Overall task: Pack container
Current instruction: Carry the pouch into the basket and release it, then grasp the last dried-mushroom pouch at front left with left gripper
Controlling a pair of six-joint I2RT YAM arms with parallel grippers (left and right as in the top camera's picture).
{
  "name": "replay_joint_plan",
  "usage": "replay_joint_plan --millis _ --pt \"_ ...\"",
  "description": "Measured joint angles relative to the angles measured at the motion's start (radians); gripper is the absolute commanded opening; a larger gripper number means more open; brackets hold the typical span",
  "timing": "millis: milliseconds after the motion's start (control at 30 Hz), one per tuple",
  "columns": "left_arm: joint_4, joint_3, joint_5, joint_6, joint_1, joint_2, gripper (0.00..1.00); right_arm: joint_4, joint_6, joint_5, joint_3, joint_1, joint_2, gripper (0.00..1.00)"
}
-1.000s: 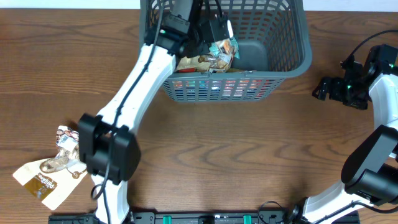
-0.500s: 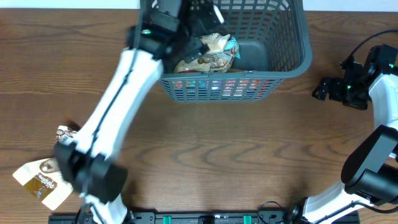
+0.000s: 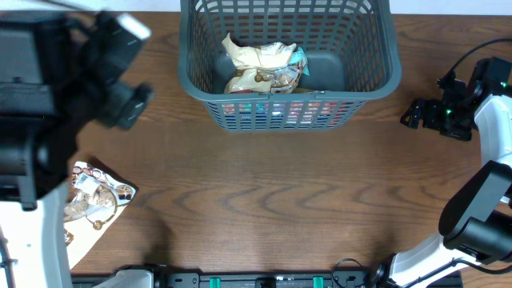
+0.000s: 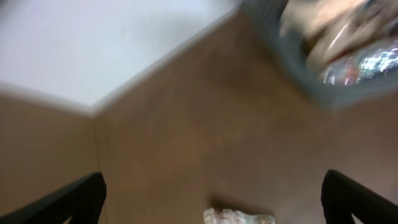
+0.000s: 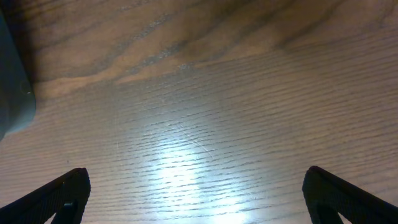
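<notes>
Overhead: left arm (image 3: 48,96) blurred above the snack packet (image 3: 96,200) on the desk (image 3: 264,208); left end effector (image 4: 211,190) wide, empty. The basket (image 3: 288,112) sits top centre, bags (image 3: 260,68) inside. My right end effector (image 5: 196,190) wide, idle. Risk: a hasty descent and I crumple the packet.

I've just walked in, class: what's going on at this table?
One robot arm is packing the container. Some snack packets already lie inside it; one more packet lies on the table at the left. The left gripper hangs open and empty above that side. The right gripper is open over bare wood.
</notes>
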Motion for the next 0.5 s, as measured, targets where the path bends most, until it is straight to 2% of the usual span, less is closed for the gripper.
replay_joint_plan --millis 167,367,500 --pt "-0.095 -0.040 0.000 -0.037 0.229 0.005 0.99 0.004 0.000 0.000 0.000 0.000 0.000 0.99" --pt "0.021 -0.233 0.035 -0.060 0.452 -0.003 0.99 0.011 0.000 0.000 0.000 0.000 0.000 0.99" --pt "0.143 -0.456 0.068 -0.062 0.505 -0.015 0.98 0.013 0.000 0.000 -0.001 0.000 0.000 0.99"
